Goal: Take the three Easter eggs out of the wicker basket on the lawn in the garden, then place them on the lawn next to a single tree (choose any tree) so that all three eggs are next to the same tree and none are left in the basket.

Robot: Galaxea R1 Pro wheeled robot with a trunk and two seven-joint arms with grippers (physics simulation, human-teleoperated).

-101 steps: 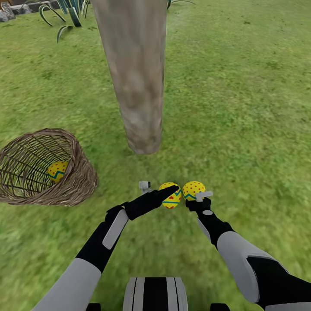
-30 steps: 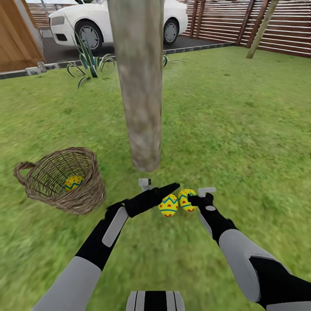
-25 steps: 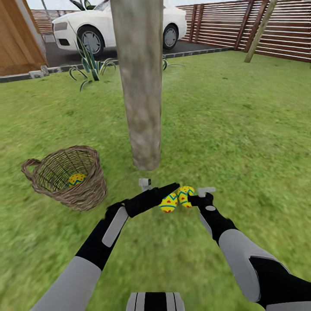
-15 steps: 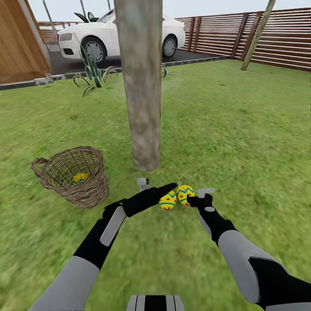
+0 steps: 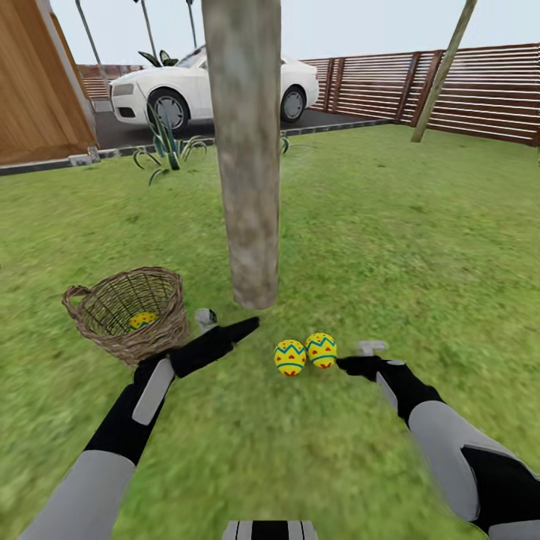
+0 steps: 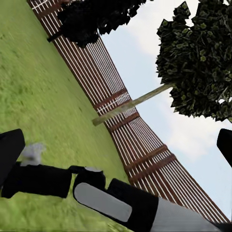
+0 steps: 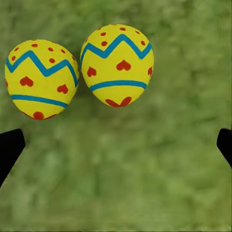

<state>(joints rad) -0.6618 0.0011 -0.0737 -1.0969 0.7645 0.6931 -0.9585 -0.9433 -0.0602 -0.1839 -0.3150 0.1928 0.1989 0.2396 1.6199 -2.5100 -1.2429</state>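
Two eggs (image 5: 306,354) on the lawn (image 5: 420,247) were yellow with blue zigzag bands and red hearts and dots; third egg (image 5: 141,320), same yellow, inside the brown woven basket (image 5: 139,315). Lawn was mottled green-yellow. Tree trunk (image 5: 247,150) was mottled grey-brown. Arms were black and grey-white. Car (image 5: 217,86) at upper left was white, fence (image 5: 480,90) at upper right reddish-brown slats, sky pale grey-blue.

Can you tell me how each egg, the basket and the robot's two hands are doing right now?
Left egg on grass: lying free beside the other, near the tree.
Right egg on grass: lying free.
Third egg: inside the wicker basket.
Wicker basket: upright on the lawn.
Left gripper: open, holding nothing.
Right gripper: open, holding nothing.
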